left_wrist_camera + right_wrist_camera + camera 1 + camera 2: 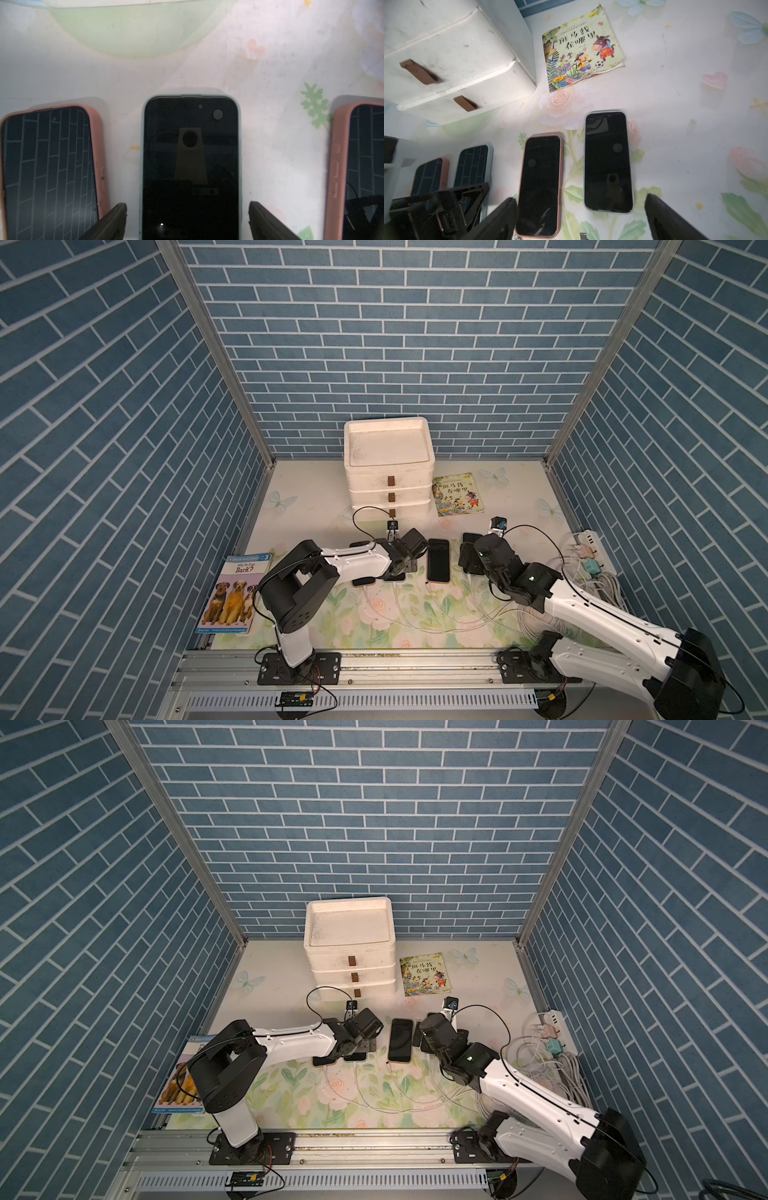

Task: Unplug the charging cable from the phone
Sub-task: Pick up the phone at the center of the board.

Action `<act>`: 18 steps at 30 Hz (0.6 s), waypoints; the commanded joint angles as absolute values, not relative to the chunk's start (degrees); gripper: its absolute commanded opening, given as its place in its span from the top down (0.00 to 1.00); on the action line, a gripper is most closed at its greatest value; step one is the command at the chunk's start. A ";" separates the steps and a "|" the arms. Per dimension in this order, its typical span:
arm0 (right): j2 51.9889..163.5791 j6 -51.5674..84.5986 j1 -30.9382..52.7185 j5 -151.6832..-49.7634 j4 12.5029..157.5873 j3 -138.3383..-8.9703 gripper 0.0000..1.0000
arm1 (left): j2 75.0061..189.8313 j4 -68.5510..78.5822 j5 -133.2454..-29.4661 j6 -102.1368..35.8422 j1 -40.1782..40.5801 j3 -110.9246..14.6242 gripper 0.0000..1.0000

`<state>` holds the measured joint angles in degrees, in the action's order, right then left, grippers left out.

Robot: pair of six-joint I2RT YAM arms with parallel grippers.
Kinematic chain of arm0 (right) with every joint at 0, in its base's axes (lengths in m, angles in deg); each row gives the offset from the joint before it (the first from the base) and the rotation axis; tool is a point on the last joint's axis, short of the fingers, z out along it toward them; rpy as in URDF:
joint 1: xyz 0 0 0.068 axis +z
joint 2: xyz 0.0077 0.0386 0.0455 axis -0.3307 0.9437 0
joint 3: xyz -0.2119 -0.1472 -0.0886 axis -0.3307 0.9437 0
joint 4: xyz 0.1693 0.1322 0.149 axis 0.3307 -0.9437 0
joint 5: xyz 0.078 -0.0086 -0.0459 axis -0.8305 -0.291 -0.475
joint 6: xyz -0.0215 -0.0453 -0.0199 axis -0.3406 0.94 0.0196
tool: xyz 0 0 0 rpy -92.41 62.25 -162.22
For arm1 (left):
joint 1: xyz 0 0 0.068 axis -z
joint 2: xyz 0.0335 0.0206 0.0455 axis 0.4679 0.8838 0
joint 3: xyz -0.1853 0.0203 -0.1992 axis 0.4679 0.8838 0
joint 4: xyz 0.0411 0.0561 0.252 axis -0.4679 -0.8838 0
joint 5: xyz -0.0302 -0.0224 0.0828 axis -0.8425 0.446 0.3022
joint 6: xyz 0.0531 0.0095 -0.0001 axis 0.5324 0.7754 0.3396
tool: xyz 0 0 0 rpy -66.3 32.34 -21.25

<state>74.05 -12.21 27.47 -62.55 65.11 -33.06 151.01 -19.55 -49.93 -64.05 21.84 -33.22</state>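
Just in front of the white drawers [388,472], the left end effector [187,207] straddles a pale-cased phone [190,166], fingers spread, probably to steady it. The right end effector [580,199] hangs spread alongside, and the charging cables [604,587] trail away from the drawers.

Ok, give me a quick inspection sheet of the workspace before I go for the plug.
Surface: floral tablecloth, flat.
Job's things: four phones in a row, face up, screens dark; pale-cased phone under the left hand; pink-cased phone and second pale-cased phone below the right hand.
Clutter: white drawer unit, picture book, dog book.
Hands: left hand open, jaws either side of its phone; right hand open, holding nothing.
Cables: white charging cables run to a power strip; plugs at the phones not clearly seen.
Surroundings: blue brick walls on three sides.
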 commanded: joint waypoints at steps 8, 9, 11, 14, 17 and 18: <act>72.63 -9.48 23.05 -74.35 72.08 -30.86 0.03 | 154.08 -20.40 -50.79 -64.85 21.50 -34.25 0.08; 73.31 -9.22 23.07 -74.89 72.21 -30.98 0.03 | 154.51 -20.60 -51.06 -64.78 21.54 -34.53 0.08; 73.98 -8.60 23.05 -75.85 73.17 -30.95 0.03 | 155.19 -21.08 -51.18 -64.69 21.67 -34.95 0.08; 73.86 -7.76 23.05 -76.68 74.37 -30.92 0.04 | 155.98 -21.46 -51.80 -64.75 21.91 -34.83 0.10; 73.74 -7.23 23.05 -76.92 74.17 -31.46 0.04 | 155.91 -22.44 -51.79 -65.37 22.30 -34.55 0.11; 73.78 -7.05 23.05 -77.13 74.00 -31.71 0.04 | 155.71 -22.82 -51.47 -65.67 22.55 -34.42 0.11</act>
